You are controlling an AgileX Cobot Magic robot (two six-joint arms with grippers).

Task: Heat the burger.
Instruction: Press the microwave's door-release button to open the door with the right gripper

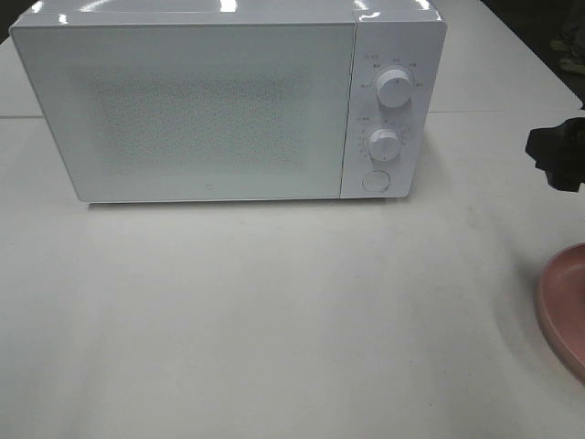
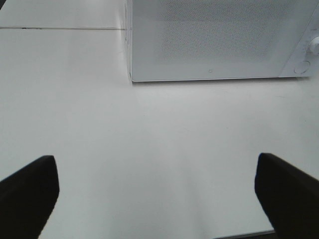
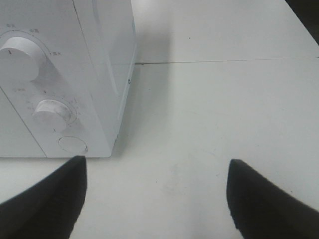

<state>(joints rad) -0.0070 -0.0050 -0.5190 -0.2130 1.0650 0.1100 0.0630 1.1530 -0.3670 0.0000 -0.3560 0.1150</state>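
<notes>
Microwave casing (image 1: pixel 399 35): glossy white.
Door panel (image 1: pixel 201 110): pale grey-white, fine dotted mesh pattern.
Knobs (image 1: pixel 394 89): white, faint grey dial markings.
Table (image 1: pixel 274 311): off-white, one thin dark seam.
Plate (image 1: pixel 569 302): dusty pink.
Left gripper (image 2: pixel 155 162): black.
Right gripper (image 3: pixel 157 163): black.

Burger out of sight, all 3 views
</notes>
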